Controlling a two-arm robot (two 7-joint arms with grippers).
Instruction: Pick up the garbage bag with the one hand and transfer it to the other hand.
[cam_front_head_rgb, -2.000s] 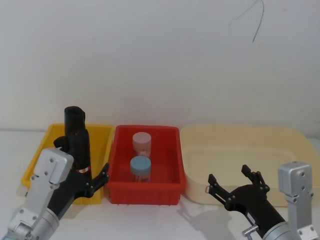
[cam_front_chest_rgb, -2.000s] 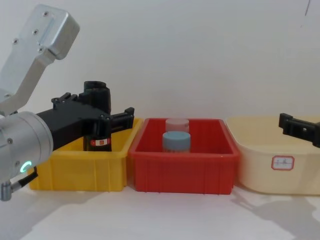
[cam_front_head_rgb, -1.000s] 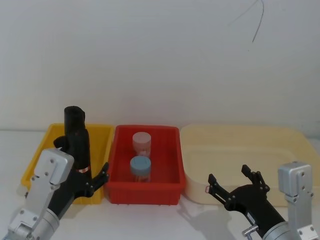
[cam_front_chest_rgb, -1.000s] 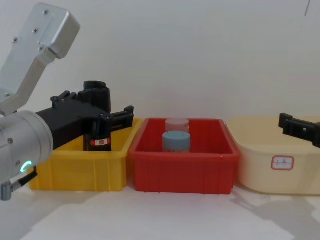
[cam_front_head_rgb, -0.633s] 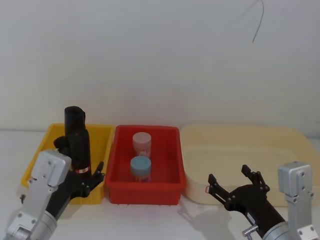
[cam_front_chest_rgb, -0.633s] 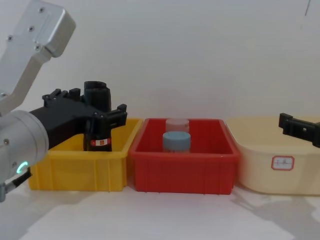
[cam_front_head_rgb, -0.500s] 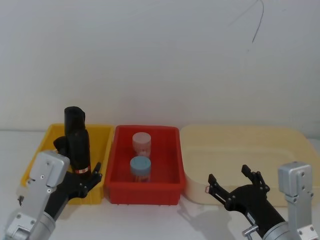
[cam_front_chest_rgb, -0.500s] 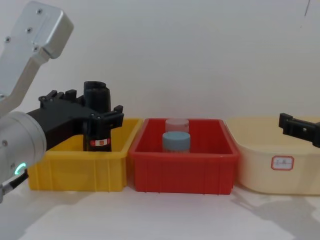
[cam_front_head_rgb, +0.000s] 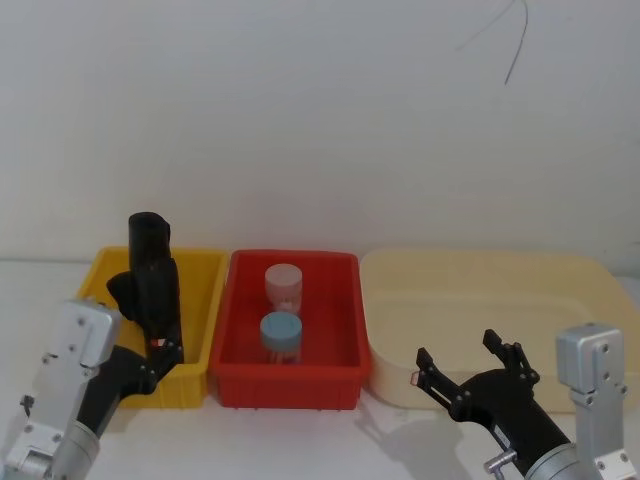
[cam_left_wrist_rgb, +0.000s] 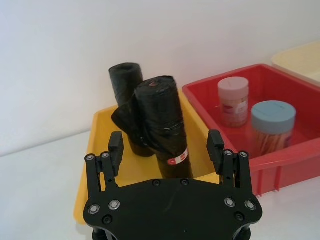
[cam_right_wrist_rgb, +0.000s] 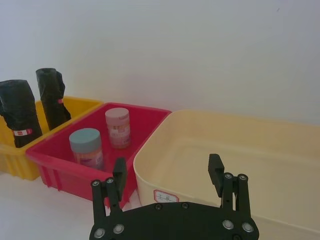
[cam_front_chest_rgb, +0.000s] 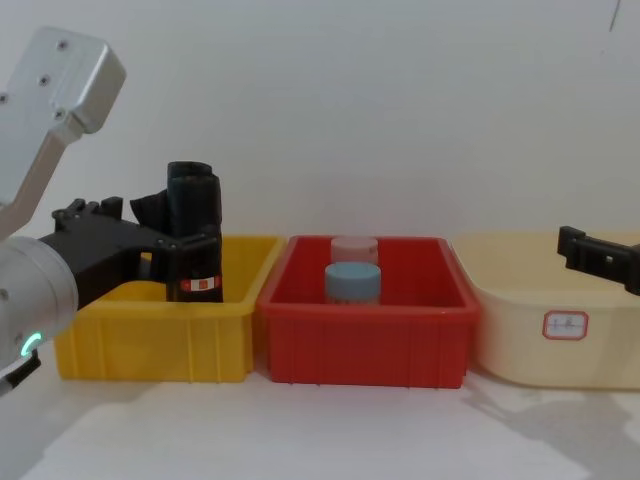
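1. Two rolls share the yellow bin: the garbage bag, banded, stands nearer its front wall, with a rumpled black roll behind.
2. The left gripper hovers at the bin's front, jaws spread wide, empty.
3. The right gripper waits well right of the bin, jaws open, empty.
4. Probably light, soft, slick film: squeeze mid-roll, leaving one end free for the handover.

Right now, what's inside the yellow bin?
The garbage bag stands upright in the yellow bin, with a second black roll behind it. Their bases are down inside its walls.
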